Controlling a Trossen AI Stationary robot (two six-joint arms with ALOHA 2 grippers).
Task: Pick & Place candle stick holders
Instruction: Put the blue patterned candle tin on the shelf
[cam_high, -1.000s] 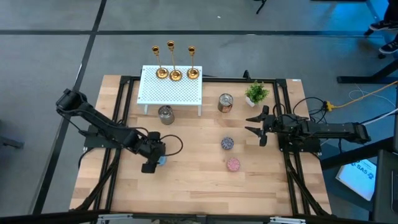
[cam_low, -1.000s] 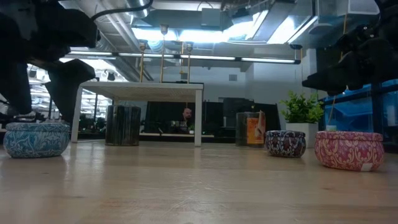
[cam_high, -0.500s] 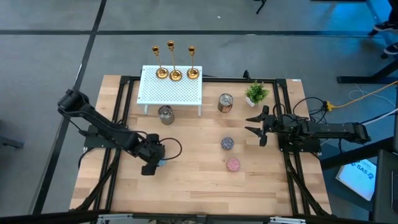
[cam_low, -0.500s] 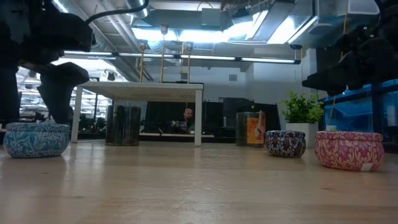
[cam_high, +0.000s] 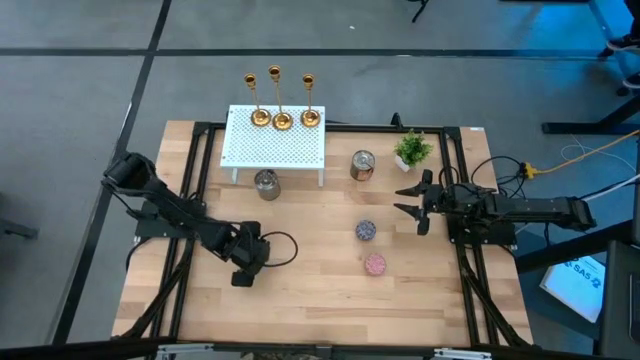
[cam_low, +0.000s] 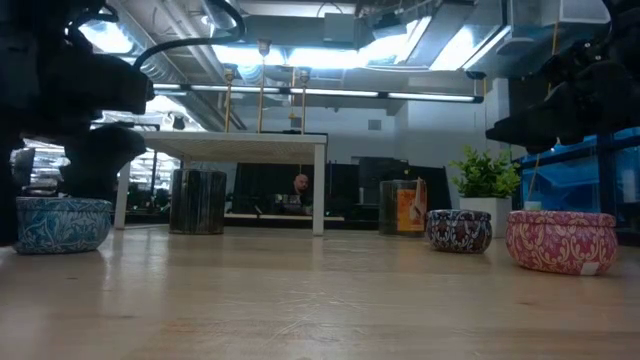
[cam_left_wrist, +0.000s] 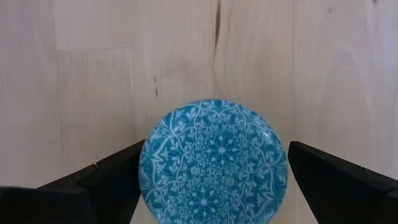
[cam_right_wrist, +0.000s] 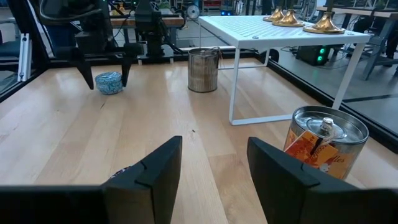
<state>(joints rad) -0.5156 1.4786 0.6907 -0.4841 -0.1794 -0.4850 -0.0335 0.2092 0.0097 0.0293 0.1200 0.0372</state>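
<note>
Candle stick holders (cam_high: 281, 100): three, upright on white rack (cam_high: 275, 148), upper centre. Left gripper (cam_left_wrist: 211, 180): jaws spread astride blue tin (cam_left_wrist: 213, 160), lower left. Right gripper (cam_high: 411, 201): jaws spread, empty, centre right. Risk: grasping the wrong object; tall stems topple easily.

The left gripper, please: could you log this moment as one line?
left gripper: open, straddling blue patterned tin | right gripper: open, waiting | candle stick holders: on white perforated stand

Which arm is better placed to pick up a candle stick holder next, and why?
Probably the right. The right gripper hangs open and empty. The left gripper is open around the blue tin, farther from the candle stick holders on the white shelf.
</note>
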